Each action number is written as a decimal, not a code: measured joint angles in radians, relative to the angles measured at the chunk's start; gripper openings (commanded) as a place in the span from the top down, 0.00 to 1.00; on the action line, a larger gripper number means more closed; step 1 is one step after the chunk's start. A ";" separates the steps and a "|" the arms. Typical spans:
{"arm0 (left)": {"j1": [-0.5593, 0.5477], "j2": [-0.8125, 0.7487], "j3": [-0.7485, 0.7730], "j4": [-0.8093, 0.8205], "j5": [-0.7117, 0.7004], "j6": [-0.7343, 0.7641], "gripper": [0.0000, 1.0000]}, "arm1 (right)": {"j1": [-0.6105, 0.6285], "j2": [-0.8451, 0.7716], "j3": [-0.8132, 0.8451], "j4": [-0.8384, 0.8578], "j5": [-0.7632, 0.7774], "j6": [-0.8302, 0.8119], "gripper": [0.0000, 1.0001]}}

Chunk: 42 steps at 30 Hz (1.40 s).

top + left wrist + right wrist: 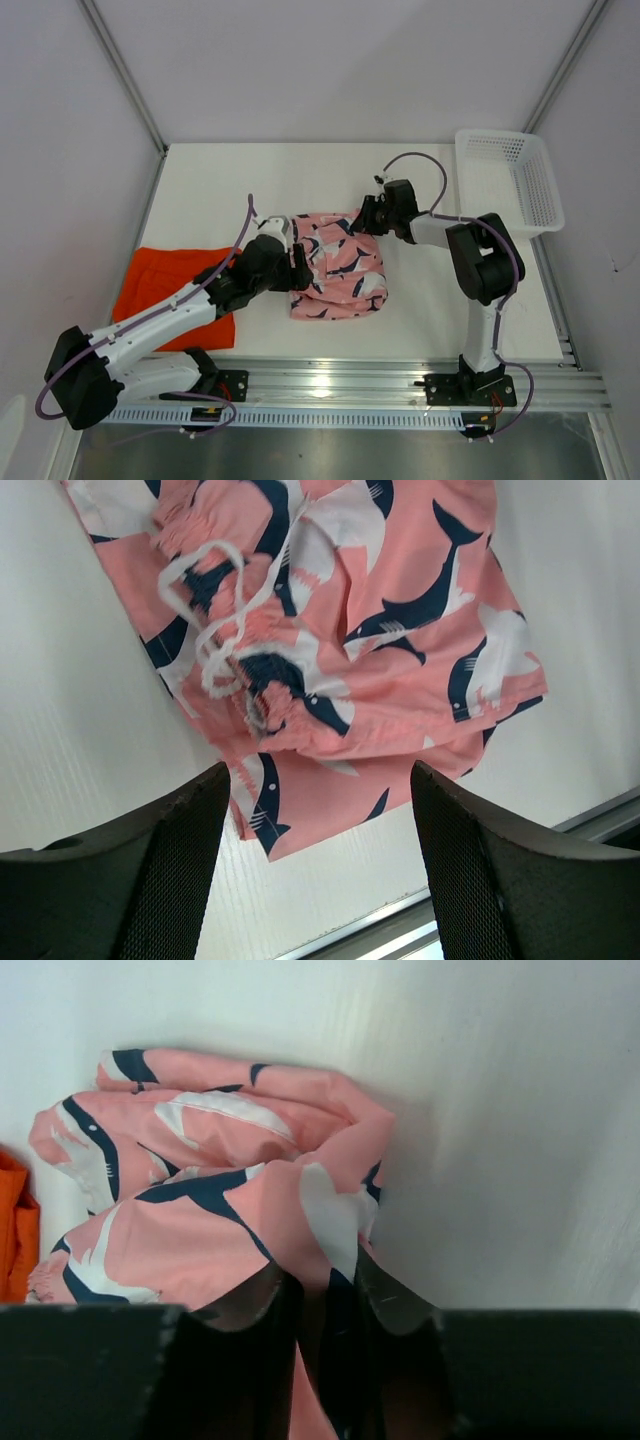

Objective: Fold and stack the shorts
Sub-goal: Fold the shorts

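Top external view is showing the pink shorts (338, 268) rumpled mid-table (230, 190), with the orange shorts (165, 290) lying apart at the near left. My right tool (368, 215) is pinching the pink pair's far edge. My left tool (298, 268) is hovering spread open over its left side. I am judging the folding unfinished and the stacking not begun.

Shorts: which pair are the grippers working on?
The pink shorts, mid-table: the right gripper has their edge between its fingers, the left gripper is open beside them. The orange shorts lie apart, left.
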 measured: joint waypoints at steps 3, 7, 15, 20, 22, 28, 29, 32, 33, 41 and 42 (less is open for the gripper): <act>0.000 -0.003 -0.008 -0.004 0.000 -0.001 0.25 | -0.010 0.032 0.007 0.015 -0.016 0.025 0.96; -0.001 -0.003 -0.016 -0.007 0.000 -0.008 0.25 | -0.019 0.047 0.016 0.028 0.013 0.078 1.00; -0.002 -0.003 -0.024 -0.005 0.000 -0.009 0.24 | -0.016 -0.142 -0.189 0.062 0.366 0.276 0.91; -0.002 -0.002 -0.046 0.001 0.000 -0.016 0.22 | 0.092 -0.402 -0.401 0.013 0.486 0.367 0.28; -0.002 0.000 -0.051 0.001 0.000 -0.016 0.20 | 0.182 -0.491 -0.477 -0.021 0.496 0.397 0.07; 0.040 0.007 -0.053 0.001 0.011 -0.007 0.18 | 0.514 -0.761 -0.653 -0.237 0.536 0.483 0.03; 0.058 0.008 -0.054 0.001 0.021 -0.004 0.18 | 0.513 -0.816 -0.666 -0.275 0.547 0.478 0.04; 0.124 0.011 -0.069 0.008 0.053 0.005 0.17 | 0.441 -0.952 -0.663 -0.337 0.571 0.432 0.07; 0.145 0.011 -0.079 0.010 0.066 0.011 0.16 | 0.388 -0.983 -0.649 -0.351 0.567 0.395 0.07; 0.167 0.034 -0.153 0.058 0.134 0.007 0.10 | 0.045 -0.771 -0.424 -0.347 0.302 0.106 0.02; 0.167 0.037 -0.170 0.069 0.138 0.002 0.08 | 0.027 -0.724 -0.393 -0.347 0.261 0.073 0.01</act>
